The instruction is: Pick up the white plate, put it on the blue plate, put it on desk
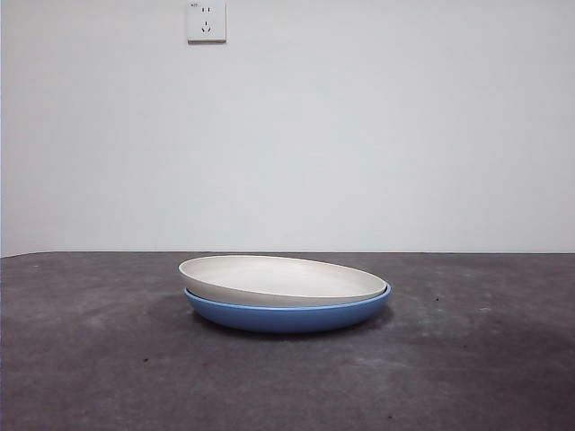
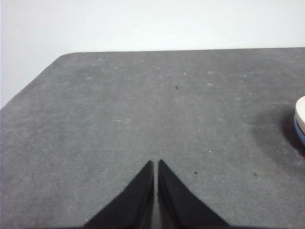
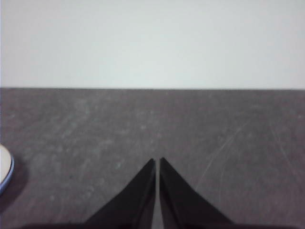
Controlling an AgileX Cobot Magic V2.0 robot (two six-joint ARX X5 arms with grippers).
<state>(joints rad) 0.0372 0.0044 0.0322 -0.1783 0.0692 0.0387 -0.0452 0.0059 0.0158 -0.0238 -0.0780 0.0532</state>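
The white plate [image 1: 283,279] rests tilted inside the blue plate [image 1: 287,316] at the middle of the desk [image 1: 90,359] in the front view. Neither arm shows in that view. My left gripper [image 2: 156,163] is shut, empty, over bare desk, with the stacked plates' edge [image 2: 300,114] off to one side. My right gripper [image 3: 157,161] is shut and empty too, and a sliver of the white plate [image 3: 4,164] with the blue rim [image 3: 10,172] shows at the picture's edge.
A pale wall stands behind the desk, with a socket [image 1: 206,21] high up. The desk's rounded far corner [image 2: 64,56] shows in the left wrist view.
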